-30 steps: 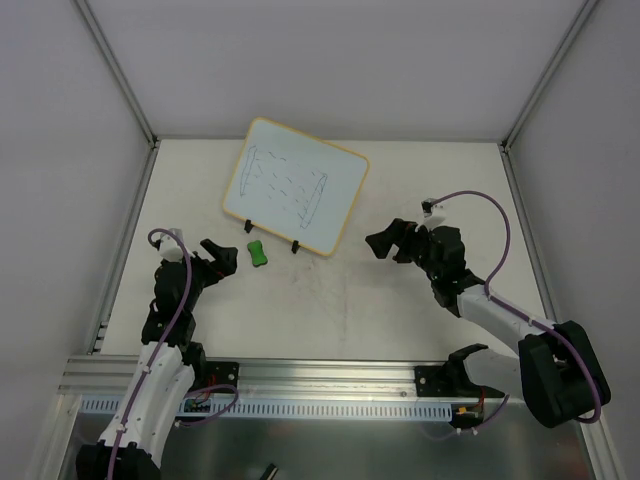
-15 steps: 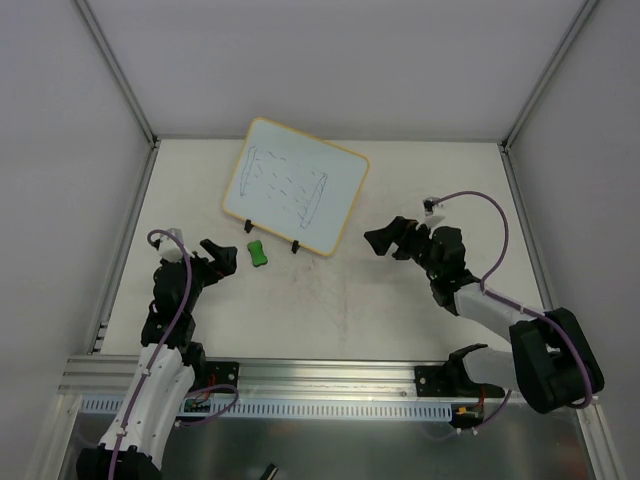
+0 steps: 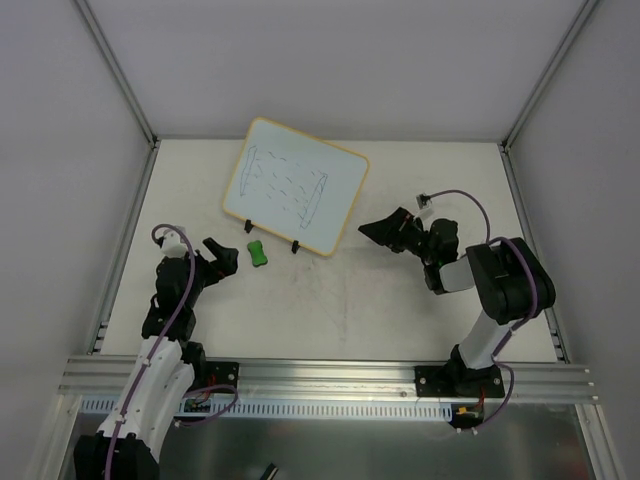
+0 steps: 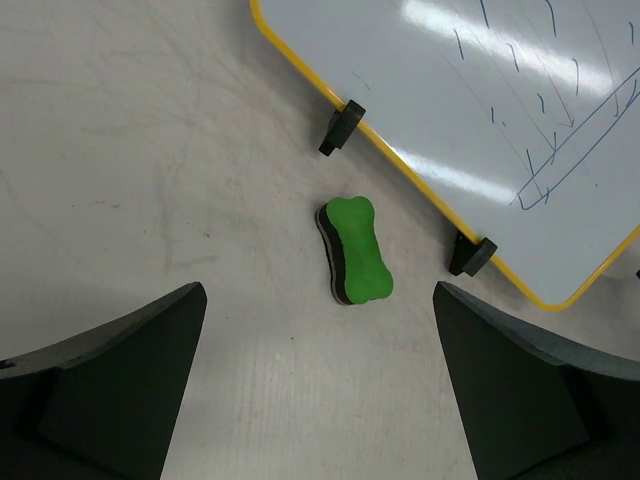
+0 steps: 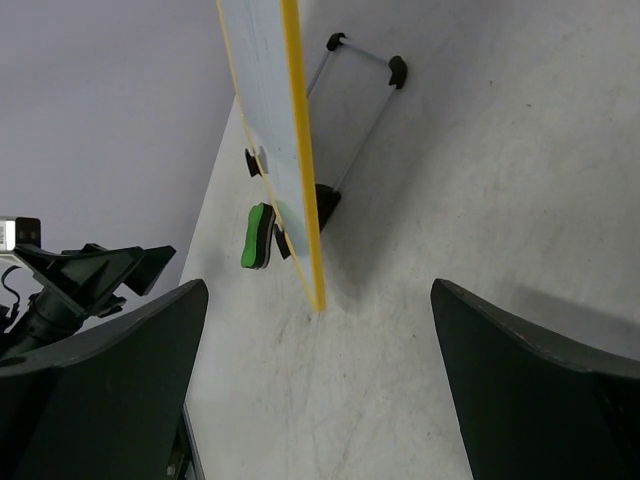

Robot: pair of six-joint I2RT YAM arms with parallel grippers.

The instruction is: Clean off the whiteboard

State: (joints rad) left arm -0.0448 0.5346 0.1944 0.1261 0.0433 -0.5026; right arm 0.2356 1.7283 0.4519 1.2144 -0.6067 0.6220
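Jaws apart left and right; whiteboard (image 3: 295, 185) tilted upright, yellow-rimmed, blue pen marks (image 4: 530, 190).

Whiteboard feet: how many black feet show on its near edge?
2, both on the whiteboard rim: first foot just beyond the green eraser, second foot to the eraser's right near the corner. Others behind may be hidden.

Both arms look the same: left arm (image 3: 150, 385) and right arm (image 3: 505, 280) have white shells, chunky black joints and a thin purple cable (image 3: 465, 193). Fingers (image 4: 100, 390) are plain matte-black wedges.
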